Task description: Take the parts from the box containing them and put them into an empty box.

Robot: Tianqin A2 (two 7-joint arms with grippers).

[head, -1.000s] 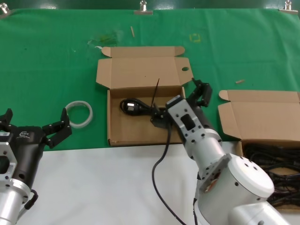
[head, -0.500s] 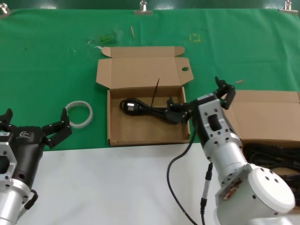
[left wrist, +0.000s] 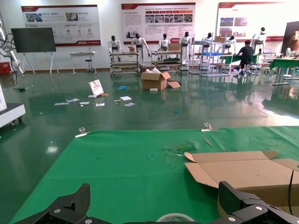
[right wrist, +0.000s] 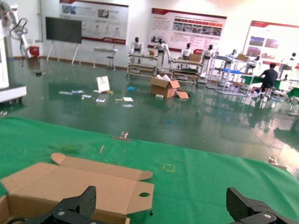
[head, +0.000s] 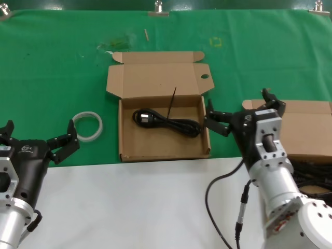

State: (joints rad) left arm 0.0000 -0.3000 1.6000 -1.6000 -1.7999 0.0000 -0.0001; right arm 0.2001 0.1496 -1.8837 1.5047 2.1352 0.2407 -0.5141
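**A:** Start at the left edge. What's there?

**B:** The left gripper (head: pixel 37 139) is parked low over the boundary where the green cloth (head: pixel 52 78) meets the bare white tabletop (head: pixel 129 207). Its fingers (head: pixel 65 142) are spread apart and grasp nothing. Just beyond them a white ring (head: pixel 87 126) lies flat on the cloth, apart from the box beside it.

**A:** And the middle?

**B:** The holed-tab box (head: pixel 161 116) sits open, lid flap laid back away from the robot, with the small round hole in the tab on its right side. Inside lies one power cord (head: pixel 167 122), a long black coil with its plug toward the left wall; the floor in front of it is bare cardboard. A thin dark strand stands up from the coil against the back wall.

**A:** Any room between that box and the next?

**B:** A strip of green cloth, and the right gripper (head: pixel 238 109) hangs over it, just beside the middle box's right wall. Its fingers (head: pixel 218 120) are splayed wide, released, with nothing between them; one reaches toward the middle box, the other toward the right-hand one.

**A:** The far right?

**B:** The plain-tab box (head: pixel 301 127), lid open, partly hidden by the right arm. A tangle of cords (head: pixel 311 176) shows in it by the frame's edge.

**A:** The surroundings?

**B:** Clips (head: pixel 158 7) pin the cloth's far edge. The wrist views show a large hall with a glossy green floor (left wrist: pixel 140 107), wall posters, and robots standing on racks.
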